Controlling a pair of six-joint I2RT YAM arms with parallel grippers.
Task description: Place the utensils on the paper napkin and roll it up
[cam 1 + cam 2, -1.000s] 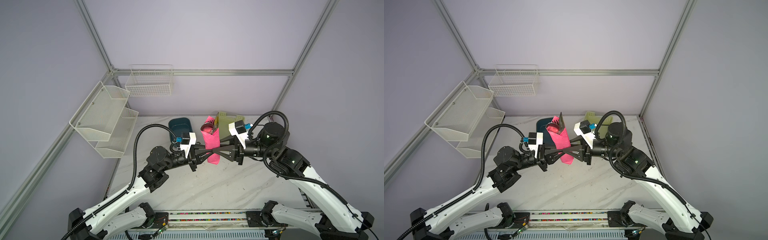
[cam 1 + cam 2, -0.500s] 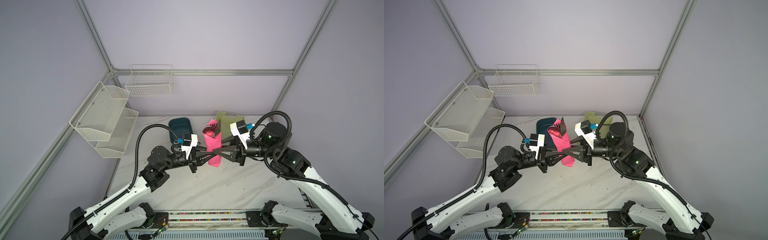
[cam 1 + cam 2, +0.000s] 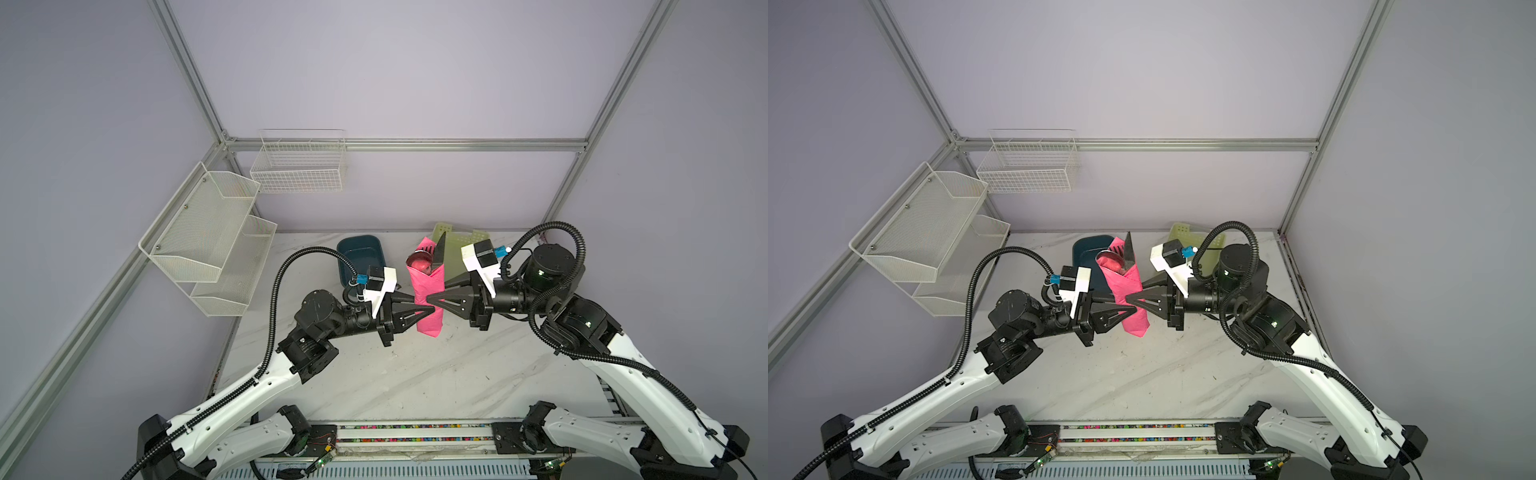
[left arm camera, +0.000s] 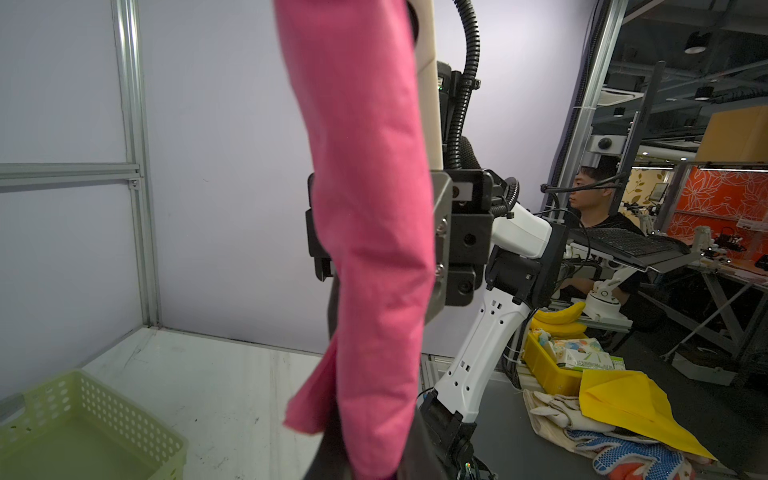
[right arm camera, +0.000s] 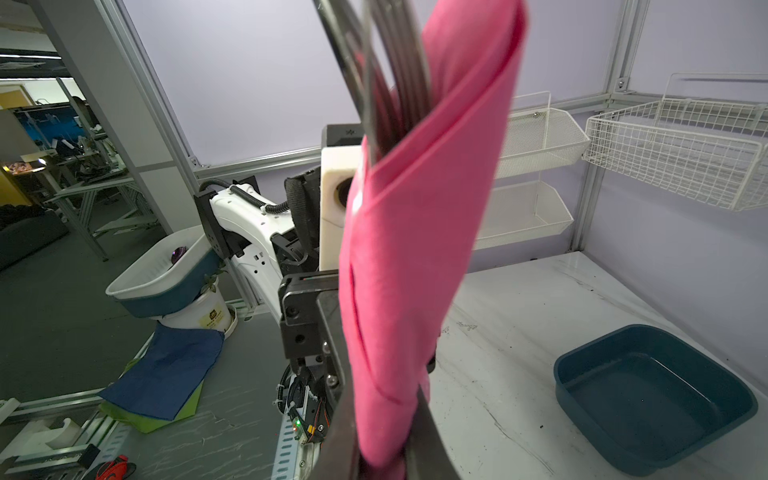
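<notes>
The pink paper napkin [image 3: 428, 291] is rolled around the utensils and hangs almost upright above the table in both top views [image 3: 1130, 291]. Silver utensil heads [image 3: 432, 254] stick out of its upper end; their handles are hidden inside. My left gripper [image 3: 424, 303] is shut on the lower half of the roll from the left. My right gripper [image 3: 436, 293] is shut on it from the right, at nearly the same height. In the left wrist view the roll [image 4: 374, 249] fills the middle. The right wrist view shows the roll [image 5: 415, 249] and the utensil heads [image 5: 395, 75].
A dark teal tub [image 3: 361, 257] stands on the table behind my left gripper. A pale green basket [image 3: 457, 249] sits at the back behind the right one. White mesh shelves [image 3: 208, 241] hang on the left wall. A wire basket [image 3: 299, 166] hangs on the back wall.
My right gripper's jaws have narrowed onto the roll. The roll has straightened and looks tighter at its upper end. Both arms stay about where they were.
</notes>
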